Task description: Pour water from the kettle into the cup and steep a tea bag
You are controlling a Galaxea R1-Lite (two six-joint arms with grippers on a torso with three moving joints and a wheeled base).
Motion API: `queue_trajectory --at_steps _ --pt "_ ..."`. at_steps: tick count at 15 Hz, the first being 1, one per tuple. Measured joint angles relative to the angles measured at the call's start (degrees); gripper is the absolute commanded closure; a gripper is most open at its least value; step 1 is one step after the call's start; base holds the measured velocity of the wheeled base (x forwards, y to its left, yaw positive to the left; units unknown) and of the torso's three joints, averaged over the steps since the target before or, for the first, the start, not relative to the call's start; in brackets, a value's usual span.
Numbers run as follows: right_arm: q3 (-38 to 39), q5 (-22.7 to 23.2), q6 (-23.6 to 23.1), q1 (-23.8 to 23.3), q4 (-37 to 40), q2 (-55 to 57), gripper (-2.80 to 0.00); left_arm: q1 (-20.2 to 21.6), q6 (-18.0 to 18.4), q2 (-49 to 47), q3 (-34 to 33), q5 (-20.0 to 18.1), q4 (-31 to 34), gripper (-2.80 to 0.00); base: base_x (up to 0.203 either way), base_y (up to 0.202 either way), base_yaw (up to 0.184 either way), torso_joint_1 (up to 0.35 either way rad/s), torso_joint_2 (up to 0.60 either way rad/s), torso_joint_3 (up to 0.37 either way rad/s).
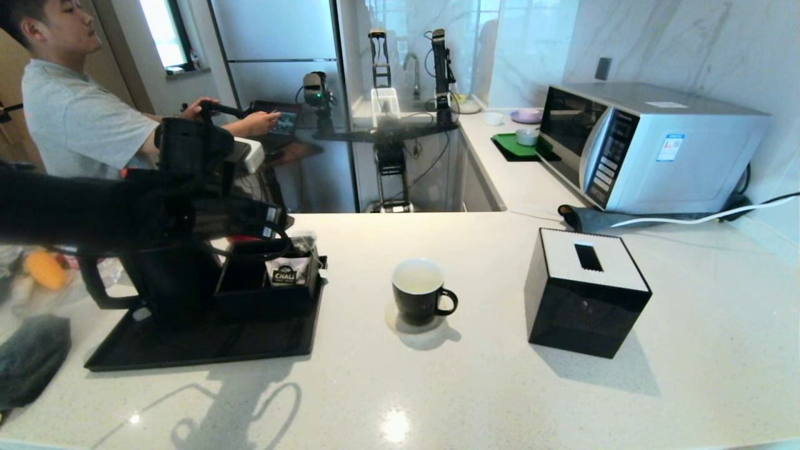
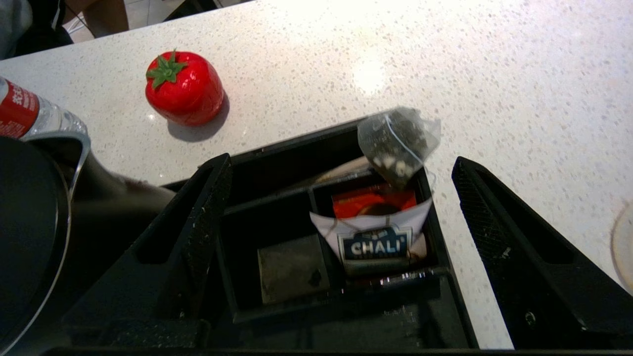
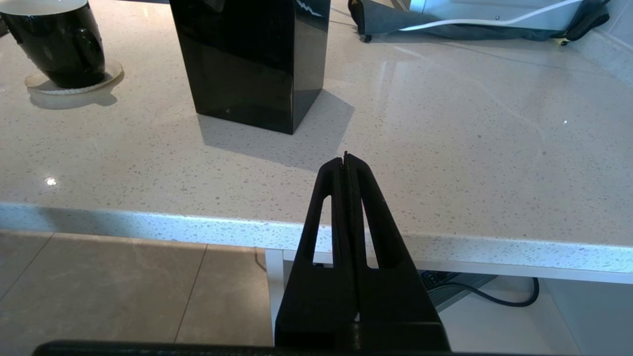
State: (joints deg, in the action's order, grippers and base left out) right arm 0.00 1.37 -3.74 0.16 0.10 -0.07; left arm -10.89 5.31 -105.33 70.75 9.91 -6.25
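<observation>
My left gripper hangs open over the black compartment box on the tray, with nothing between its fingers. The tea bag, a mesh pouch of dark leaves on a white string, rests on the box's far corner, just beyond the fingertips. The black kettle stands on the tray beside the box, its loop handle pointing left. The black cup with a white inside sits on a round coaster at mid-counter. My right gripper is shut and empty at the counter's front edge, out of the head view.
A white "CHALI" sachet stands in the box. A red tomato-shaped object and a water bottle lie behind the tray. A black tissue box stands right of the cup, a microwave farther back. A person sits at far left.
</observation>
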Motion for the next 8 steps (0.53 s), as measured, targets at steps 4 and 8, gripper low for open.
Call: queue_trajectory --at_steps 4,8 --pt "0.0 0.0 0.0 0.0 0.0 0.0 0.00 -0.1 -0.1 -4.8 4.6 -0.6 -0.2 -2.80 0.000 0.000 0.000 0.000 0.00 0.000" --pt "0.0 0.0 0.0 0.0 0.0 0.0 0.00 -0.6 -0.1 -8.0 6.6 -3.4 0.2 -2.80 0.000 0.000 0.000 0.000 0.00 0.000"
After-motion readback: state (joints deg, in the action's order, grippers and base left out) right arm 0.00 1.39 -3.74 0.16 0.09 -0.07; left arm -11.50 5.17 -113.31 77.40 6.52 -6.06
